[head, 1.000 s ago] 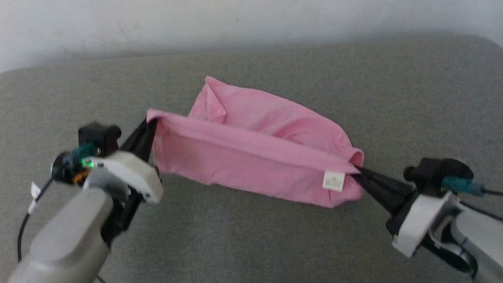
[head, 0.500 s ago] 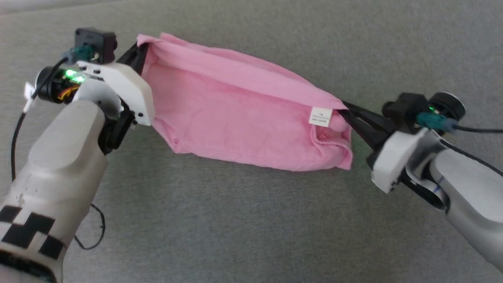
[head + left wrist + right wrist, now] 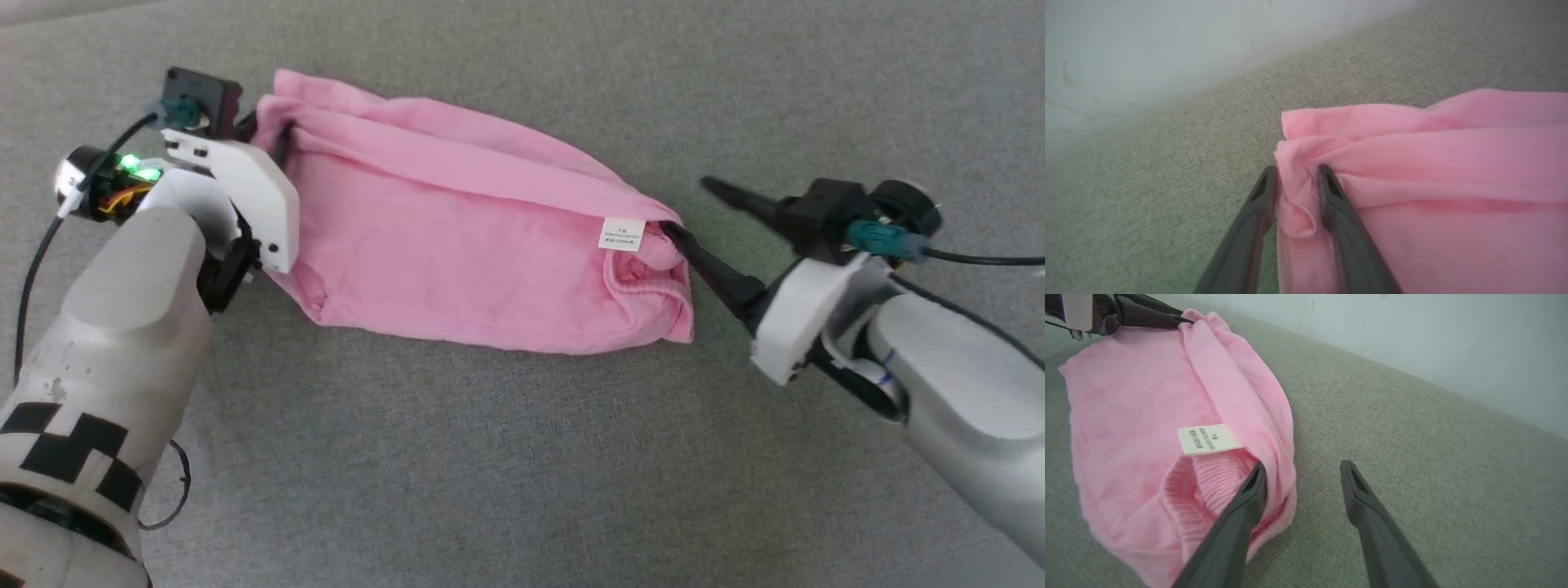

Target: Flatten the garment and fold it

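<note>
The light-pink garment (image 3: 457,245) lies stretched out, left to right, on the grey fabric surface (image 3: 522,457). Its white label (image 3: 622,233) sits near the right end, beside the gathered waistband (image 3: 1208,486). My left gripper (image 3: 273,131) is at the garment's left end. Its fingers stand apart in the left wrist view, with a loose fold of the garment (image 3: 1412,183) between them (image 3: 1296,169). My right gripper (image 3: 687,206) is open at the right end. One finger (image 3: 1249,490) is tucked into the waistband opening, while the other (image 3: 1359,490) hangs over bare surface.
A pale wall (image 3: 1433,343) runs along the far edge of the grey surface (image 3: 1412,437). A thin black cable (image 3: 33,269) hangs by my left forearm. Open surface lies in front of the garment and beyond it.
Both grippers have opened and let go of the garment's ends. The garment has gone slack and bunched a little at both ends. The head camera tilted down earlier on.
</note>
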Controlling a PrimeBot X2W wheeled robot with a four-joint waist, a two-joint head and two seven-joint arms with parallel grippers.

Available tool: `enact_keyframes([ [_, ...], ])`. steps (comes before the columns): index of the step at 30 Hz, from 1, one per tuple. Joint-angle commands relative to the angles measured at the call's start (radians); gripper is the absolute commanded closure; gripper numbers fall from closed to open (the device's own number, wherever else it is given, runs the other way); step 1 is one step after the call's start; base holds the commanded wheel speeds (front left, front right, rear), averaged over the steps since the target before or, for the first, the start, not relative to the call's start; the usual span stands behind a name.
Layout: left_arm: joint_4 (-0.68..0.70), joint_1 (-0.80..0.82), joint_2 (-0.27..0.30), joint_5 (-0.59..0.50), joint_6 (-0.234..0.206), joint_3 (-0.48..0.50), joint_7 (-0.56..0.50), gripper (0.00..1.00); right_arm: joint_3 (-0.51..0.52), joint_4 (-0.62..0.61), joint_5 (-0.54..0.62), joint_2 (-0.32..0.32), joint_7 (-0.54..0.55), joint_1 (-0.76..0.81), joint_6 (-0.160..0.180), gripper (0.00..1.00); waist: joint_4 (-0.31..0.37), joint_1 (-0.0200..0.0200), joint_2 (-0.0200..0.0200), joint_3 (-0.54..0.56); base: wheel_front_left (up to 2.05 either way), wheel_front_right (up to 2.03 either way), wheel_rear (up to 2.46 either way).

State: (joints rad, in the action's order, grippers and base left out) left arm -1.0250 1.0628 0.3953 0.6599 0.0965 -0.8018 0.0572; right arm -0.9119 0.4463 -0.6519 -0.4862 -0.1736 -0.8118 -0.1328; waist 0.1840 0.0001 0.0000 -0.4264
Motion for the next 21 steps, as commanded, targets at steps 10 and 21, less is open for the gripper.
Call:
enact_keyframes([
  [10, 0.006, 0.068, 0.022, -0.026, 0.031, -0.062, -0.001, 0.00, 0.177, -0.201, 0.080, -0.108, -0.008, 0.142, 0.002, 0.00, -0.063, -0.0001, 0.0000, 0.159, 0.00, 0.00, 0.00],
  [21, 0.217, 0.096, 0.128, 0.135, 0.034, -0.257, -0.457, 0.00, 0.365, -0.411, 0.184, -0.079, 0.111, 0.337, 0.002, 0.00, -0.047, -0.0001, 0.0000, 0.176, 0.00, 0.00, 0.00],
])
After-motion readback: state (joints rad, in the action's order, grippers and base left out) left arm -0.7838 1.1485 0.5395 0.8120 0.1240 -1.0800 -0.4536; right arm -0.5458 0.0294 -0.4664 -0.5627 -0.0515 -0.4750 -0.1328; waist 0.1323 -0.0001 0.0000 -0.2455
